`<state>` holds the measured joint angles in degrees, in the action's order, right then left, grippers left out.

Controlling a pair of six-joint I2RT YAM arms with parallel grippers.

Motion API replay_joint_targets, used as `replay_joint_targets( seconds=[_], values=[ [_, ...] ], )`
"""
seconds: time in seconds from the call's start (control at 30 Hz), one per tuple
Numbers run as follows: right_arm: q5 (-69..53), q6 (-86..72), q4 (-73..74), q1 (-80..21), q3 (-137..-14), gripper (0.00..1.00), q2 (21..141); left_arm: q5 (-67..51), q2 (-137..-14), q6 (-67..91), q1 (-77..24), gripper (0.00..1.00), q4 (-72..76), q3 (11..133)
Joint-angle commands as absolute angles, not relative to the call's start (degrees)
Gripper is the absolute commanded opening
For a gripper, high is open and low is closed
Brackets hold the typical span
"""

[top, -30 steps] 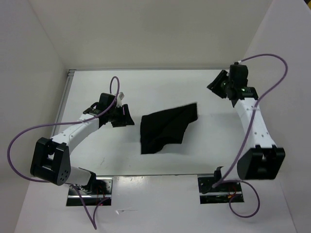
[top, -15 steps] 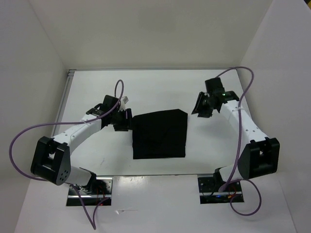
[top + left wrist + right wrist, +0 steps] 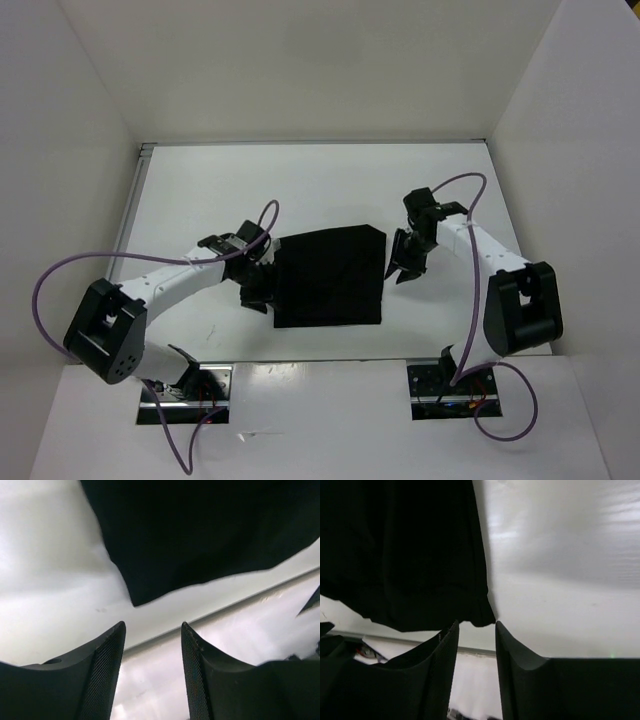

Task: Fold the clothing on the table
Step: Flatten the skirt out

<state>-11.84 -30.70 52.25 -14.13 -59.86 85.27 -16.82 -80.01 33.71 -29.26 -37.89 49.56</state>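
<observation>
A black garment (image 3: pixel 330 278) lies flat, folded into a rough square, at the middle of the white table (image 3: pixel 300 180). The left gripper (image 3: pixel 262 287) is just beside the garment's left edge, near its front corner, fingers spread and empty. The right gripper (image 3: pixel 402 263) is just beside the garment's right edge, fingers parted, holding nothing.

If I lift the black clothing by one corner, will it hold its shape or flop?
Probably floppy: the clothing lies flat as thin fabric, so a one-corner lift would likely let it drape and lose its square shape. It looks light for its spread. On the glossy table it may slide or bunch when pushed.
</observation>
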Motion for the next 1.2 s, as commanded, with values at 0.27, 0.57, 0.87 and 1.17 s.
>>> replay_joint_targets(
  seconds=[0.27, 0.57, 0.87, 1.17],
  values=[
    [-19.68, -32.17, 54.94, -24.34, -53.44, 0.37, 93.68, -17.5, -86.21, 39.9, -39.11, 0.56, -38.06, 47.29],
    [-16.18, -35.33, 50.9, -25.58, -52.91, 0.42, 95.1, -13.01, -85.52, 40.52, -39.11, 0.56, -38.85, 50.97],
    [-12.41, -39.98, 47.02, -27.24, -51.07, 0.43, 96.32, -11.25, -82.98, 41.57, -39.11, 0.56, -39.99, 51.59],
    [-7.73, -42.89, 47.89, -29.88, -52.29, 0.0, 94.32, -10.63, -81.83, 41.48, -37.53, 0.58, -41.13, 52.21]
  ],
)
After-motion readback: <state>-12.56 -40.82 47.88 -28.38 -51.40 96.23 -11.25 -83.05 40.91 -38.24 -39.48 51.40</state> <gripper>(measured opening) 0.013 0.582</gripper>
